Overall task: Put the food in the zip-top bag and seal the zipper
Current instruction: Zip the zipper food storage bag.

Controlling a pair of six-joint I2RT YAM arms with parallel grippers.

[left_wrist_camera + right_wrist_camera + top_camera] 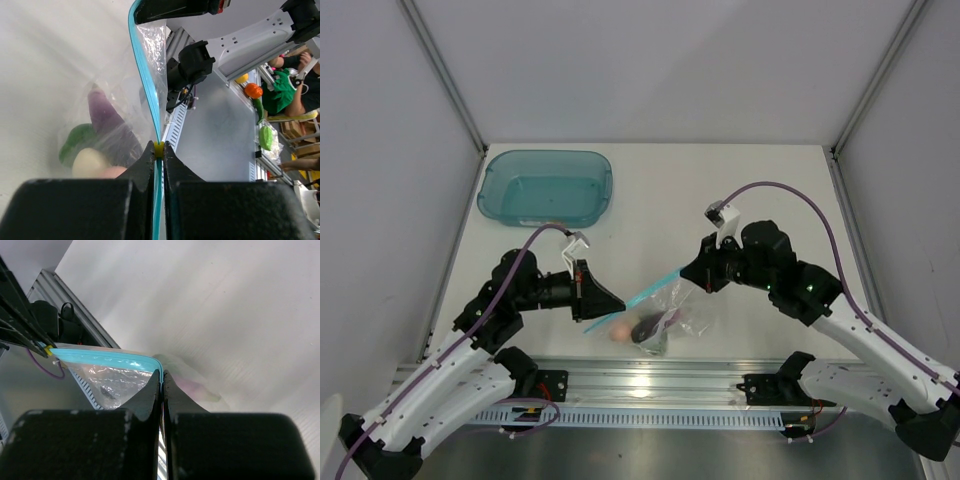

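The clear zip-top bag (672, 312) hangs between both grippers near the table's front edge, its light-blue zipper (653, 288) stretched taut. Inside it I see the purple eggplant (102, 111), the green pepper (76, 141) and two pale balls (90, 164). My left gripper (616, 300) is shut on the zipper strip, with a small yellow slider (158, 148) at its fingertips. My right gripper (692, 272) is shut on the bag's other top corner (159, 371). The zipper also shows in the right wrist view (100, 358).
A teal translucent tub (546, 186) stands at the back left of the table. The aluminium rail (650, 385) runs along the near edge just below the bag. White walls enclose the table on three sides.
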